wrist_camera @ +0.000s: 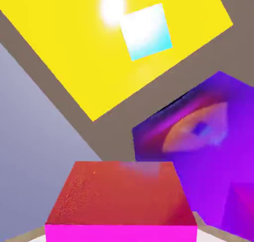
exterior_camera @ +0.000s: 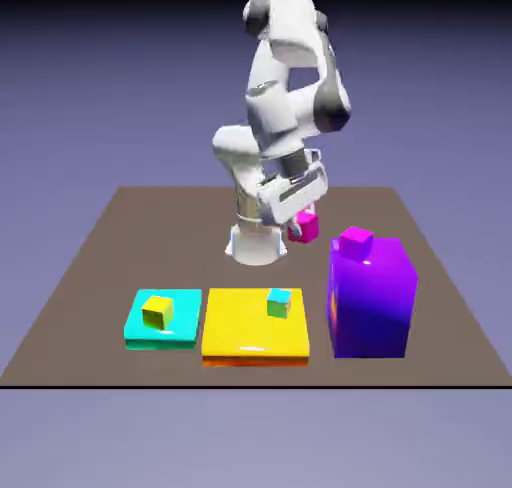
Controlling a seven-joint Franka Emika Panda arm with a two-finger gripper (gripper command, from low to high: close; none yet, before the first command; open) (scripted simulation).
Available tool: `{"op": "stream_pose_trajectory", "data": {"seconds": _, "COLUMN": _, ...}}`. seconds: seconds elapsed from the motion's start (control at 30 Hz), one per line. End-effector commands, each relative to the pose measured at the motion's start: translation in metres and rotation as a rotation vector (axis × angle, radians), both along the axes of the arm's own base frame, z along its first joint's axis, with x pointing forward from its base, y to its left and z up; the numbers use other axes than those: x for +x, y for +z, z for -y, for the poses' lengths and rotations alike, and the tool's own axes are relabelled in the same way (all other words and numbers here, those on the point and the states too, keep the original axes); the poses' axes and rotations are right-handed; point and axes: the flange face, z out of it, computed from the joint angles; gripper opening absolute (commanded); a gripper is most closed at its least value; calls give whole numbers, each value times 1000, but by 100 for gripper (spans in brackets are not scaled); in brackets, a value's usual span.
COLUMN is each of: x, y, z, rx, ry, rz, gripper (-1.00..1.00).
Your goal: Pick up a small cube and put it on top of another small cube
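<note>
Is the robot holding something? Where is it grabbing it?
Yes, a small pink cube, pinched by its sides in the gripper, up off the table.

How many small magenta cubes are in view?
2. One magenta cube is held in the gripper above the table; the other sits atop the purple block. None seems hidden.

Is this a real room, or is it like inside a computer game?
Probably a computer-made practice world, not a real room. A bare brown table sits against a plain blue-violet background, with flat, glossy coloured blocks like the purple block and only a white robot arm.
</note>
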Motion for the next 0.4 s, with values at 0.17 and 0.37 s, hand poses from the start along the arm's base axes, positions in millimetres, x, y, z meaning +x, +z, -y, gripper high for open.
{"op": "stream_pose_trajectory", "data": {"seconds": 0.17, "x": -16, "y": -25, "z": -46, "rx": -44, "ry": 66, "rz": -10, "gripper": -100}}
{"op": "stream_pose_trajectory", "data": {"seconds": 0.37, "x": -16, "y": -24, "z": -46, "rx": -44, "ry": 66, "rz": -10, "gripper": 100}}
